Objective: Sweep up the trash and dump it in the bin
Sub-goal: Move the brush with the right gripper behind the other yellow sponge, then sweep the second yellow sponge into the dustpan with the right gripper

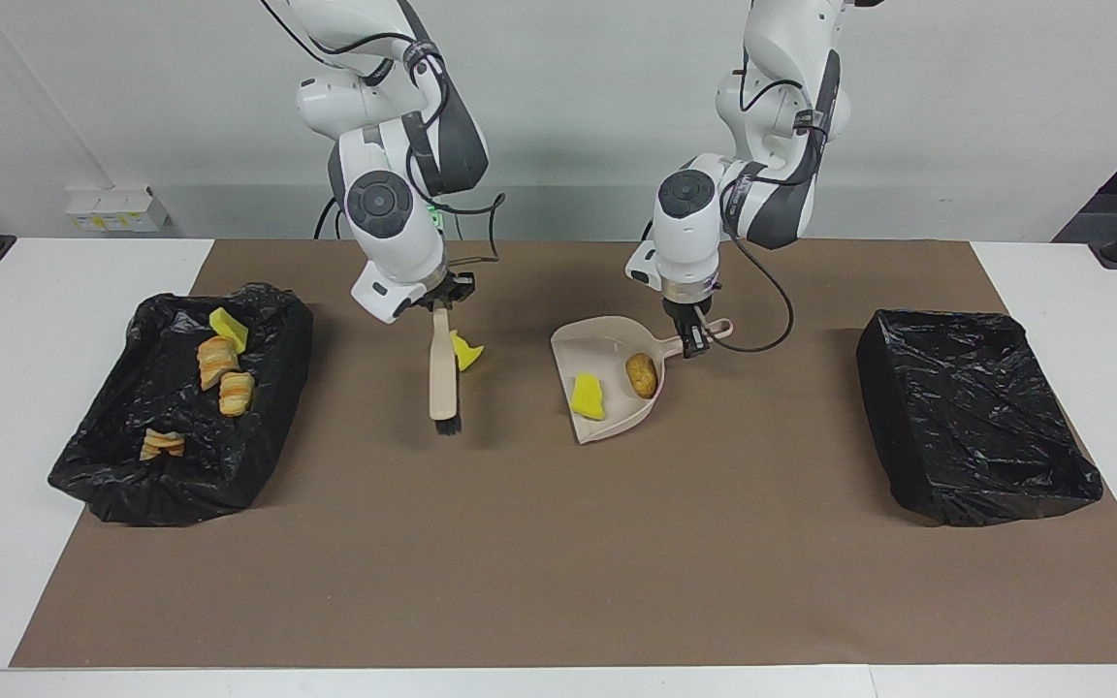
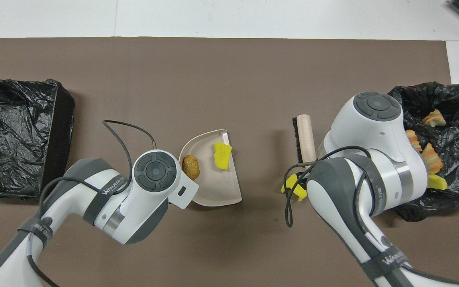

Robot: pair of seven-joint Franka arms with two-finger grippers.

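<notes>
Brush (image 1: 442,373) hangs bristles-down from the right gripper (image 1: 442,302), pinched at its handle's top, with one yellow chunk (image 1: 466,351) loose on the brown mat (image 1: 558,562) just beside it. Over at the dustpan (image 1: 607,427), the left gripper (image 1: 694,341) clamps the handle; a yellow sponge piece (image 1: 588,396) and a brown lump (image 1: 642,375) sit inside. These scraps look light and squashy, so push them, don't pinch! More trash fills the right arm's bin (image 1: 103,465); the other bin (image 1: 980,431) sits empty. "WANEED" seems printed on the arm straps.

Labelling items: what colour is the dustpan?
Beige dustpan, clearest in the facing view.
</notes>
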